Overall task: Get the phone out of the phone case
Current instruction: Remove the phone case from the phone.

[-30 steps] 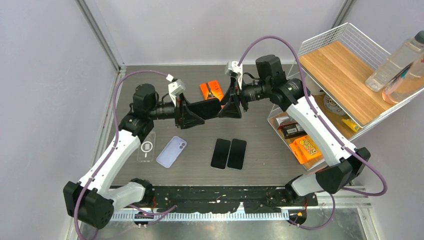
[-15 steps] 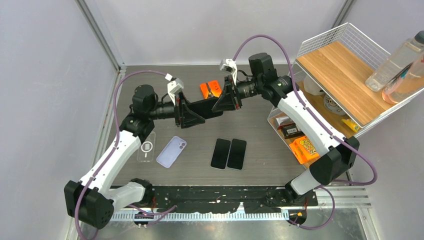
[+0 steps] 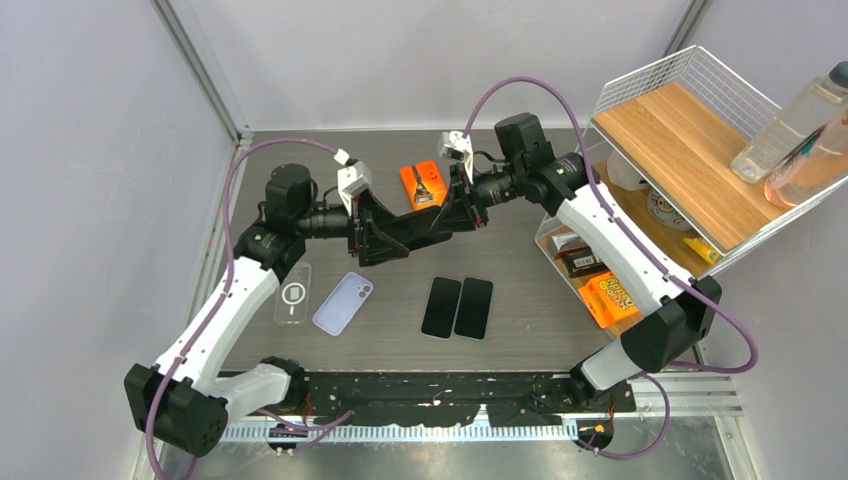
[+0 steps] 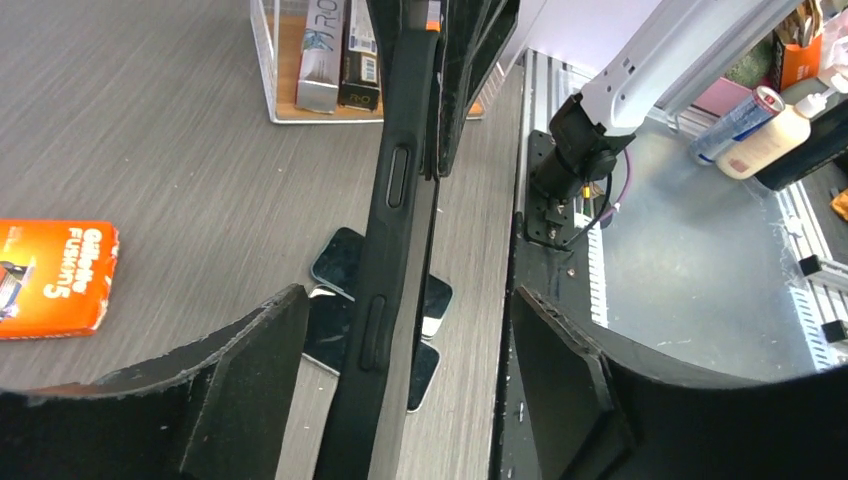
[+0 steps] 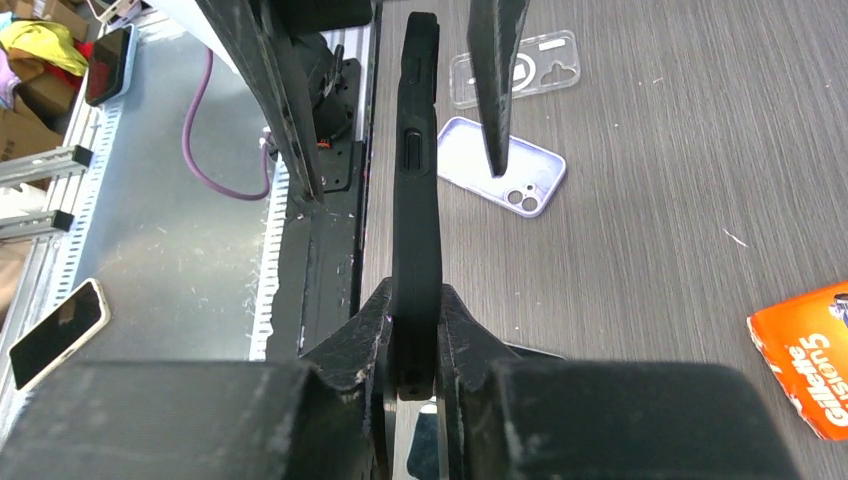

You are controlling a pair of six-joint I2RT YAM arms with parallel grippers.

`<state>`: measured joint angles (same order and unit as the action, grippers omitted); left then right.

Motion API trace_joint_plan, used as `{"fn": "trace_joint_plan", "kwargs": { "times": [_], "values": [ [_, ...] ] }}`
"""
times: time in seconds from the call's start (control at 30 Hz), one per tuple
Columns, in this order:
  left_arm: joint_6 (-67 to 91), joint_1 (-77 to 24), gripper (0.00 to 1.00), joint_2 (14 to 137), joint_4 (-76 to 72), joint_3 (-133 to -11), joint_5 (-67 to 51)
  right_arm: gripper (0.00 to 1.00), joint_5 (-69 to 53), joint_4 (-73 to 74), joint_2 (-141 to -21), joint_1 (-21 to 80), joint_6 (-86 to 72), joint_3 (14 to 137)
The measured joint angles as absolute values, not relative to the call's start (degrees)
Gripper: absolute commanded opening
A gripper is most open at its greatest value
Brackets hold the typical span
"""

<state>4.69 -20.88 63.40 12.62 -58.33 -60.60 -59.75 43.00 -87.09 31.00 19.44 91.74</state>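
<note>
A black phone case (image 3: 420, 222) hangs edge-on in mid-air over the table's middle, between the two arms. My right gripper (image 3: 458, 212) is shut on its right end; in the right wrist view the fingers (image 5: 460, 335) pinch the case (image 5: 415, 150) from both sides. My left gripper (image 3: 385, 232) stands open around the other end. In the left wrist view the case (image 4: 385, 250), side buttons showing, passes between its fingers (image 4: 255, 385), and a gap shows on each side. A narrow grey band (image 4: 428, 240) along the case's edge looks like the phone.
Two black phones (image 3: 458, 307) lie side by side on the table below. A lilac case (image 3: 343, 303) and a clear case (image 3: 293, 294) lie at the left. An orange razor pack (image 3: 421, 183) sits behind. A wire rack (image 3: 680, 140) with bottles and snack boxes (image 3: 612, 296) fills the right.
The right gripper moved in and shut on the case's right end. Then the left gripper's jaws opened off the case, which now hangs from the right gripper alone.
</note>
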Motion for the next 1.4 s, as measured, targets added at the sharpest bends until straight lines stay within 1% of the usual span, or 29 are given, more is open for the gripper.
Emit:
{"fn": "trace_joint_plan", "kwargs": {
  "times": [0.07, 0.1, 0.17, 0.23, 0.27, 0.37, 0.4, 0.47, 0.57, 0.67, 0.73, 0.83, 0.87, 0.9, 1.0, 1.03, 1.07, 1.1, 1.13, 1.17, 1.23, 1.3, 1.4],
  "values": [
    [1.9, -20.6, 0.91, 63.4, 15.1, -60.1, -60.8, 0.06, -59.0, 44.5, -86.6, 31.0, 20.7, 91.7],
    [0.7, -20.5, 0.93, 63.4, 16.1, -60.8, -60.9, 0.05, -58.8, 45.0, -86.4, 30.9, 21.0, 91.7],
    [-2.1, -20.2, 0.94, 63.4, 18.8, -62.3, -61.2, 0.06, -58.7, 45.8, -85.7, 30.6, 21.7, 91.7],
    [-4.4, -20.1, 0.93, 63.5, 21.4, -63.5, -61.5, 0.05, -58.6, 46.1, -85.1, 30.3, 22.4, 91.7],
    [-5.3, -20.1, 0.9, 63.7, 22.4, -63.9, -61.8, 0.05, -58.6, 46.2, -84.8, 30.2, 22.7, 91.7],
    [-8.7, -20.1, 0.74, 65.6, 27.1, -66.7, -63.1, 0.05, -58.5, 47.1, -84.2, 30.1, 23.9, 91.7],
    [-9.8, -20.1, 0.67, 66.5, 28.5, -67.7, -63.4, 0.05, -58.4, 47.6, -84.2, 30.1, 24.5, 91.7],
    [-12.8, -20.2, 0.57, 68.9, 32.9, -70.6, -64.0, 0.05, -57.8, 48.7, -84.2, 30.3, 25.6, 91.8],
    [-16.9, -20.7, 0.5, 72.5, 38.7, -74.4, -64.2, 0.05, -56.3, 50.1, -84.2, 31.1, 27.1, 92.3],
    [-20.6, -21.9, 0.47, 75.5, 44.0, -77.1, -63.9, 0.05, -55.5, 50.7, -84.2, 31.9, 27.9, 92.9],
    [-22.7, -22.9, 0.39, 76.9, 46.8, -77.6, -63.8, 0.05, -55.3, 50.9, -84.2, 32.2, 28.3, 93.3],
    [-24.3, -23.9, 0.18, 77.9, 49.7, -77.6, -63.8, 0.05, -54.7, 51.1, -84.2, 32.5, 28.4, 93.6],
    [-24.6, -24.3, 0.06, 78.0, 50.4, -77.6, -63.8, 0.06, -54.3, 51.2, -84.2, 32.6, 28.5, 93.6],
    [-25.7, -24.6, 0.0, 78.0, 50.4, -77.6, -63.5, 0.05, -54.2, 51.6, -84.2, 32.6, 28.1, 93.6],
    [-27.8, -25.5, 0.0, 78.0, 50.6, -77.6, -63.1, 0.06, -54.1, 52.4, -84.2, 32.5, 27.1, 93.6],
    [-28.0, -25.6, 0.0, 78.0, 50.7, -77.6, -63.1, 0.08, -54.0, 52.4, -84.2, 32.5, 27.0, 93.6],
    [-28.0, -25.5, 0.0, 78.0, 50.9, -77.6, -63.1, 0.14, -54.0, 52.3, -84.2, 32.5, 26.8, 93.6],
    [-28.0, -25.5, 0.0, 78.0, 50.9, -77.6, -63.0, 0.28, -54.0, 52.3, -84.2, 32.6, 26.6, 93.6],
    [-28.0, -25.5, 0.0, 77.9, 50.8, -77.5, -63.0, 0.35, -53.8, 52.1, -84.2, 32.6, 26.2, 93.6],
    [-27.8, -25.5, 0.0, 77.7, 50.4, -77.3, -63.0, 0.46, -53.5, 51.9, -84.1, 32.6, 25.7, 93.6],
    [-26.2, -25.3, 0.0, 76.5, 49.1, -75.4, -62.4, 0.54, -52.9, 49.9, -83.9, 32.7, 24.5, 93.6],
    [-24.4, -25.1, 0.0, 74.6, 47.9, -72.2, -61.5, 0.57, -52.5, 46.9, -83.1, 32.7, 23.2, 93.4],
    [-22.1, -25.0, 0.0, 71.6, 45.5, -68.3, -60.3, 0.59, -52.9, 43.2, -81.6, 32.4, 20.7, 92.2]
  ]
}}
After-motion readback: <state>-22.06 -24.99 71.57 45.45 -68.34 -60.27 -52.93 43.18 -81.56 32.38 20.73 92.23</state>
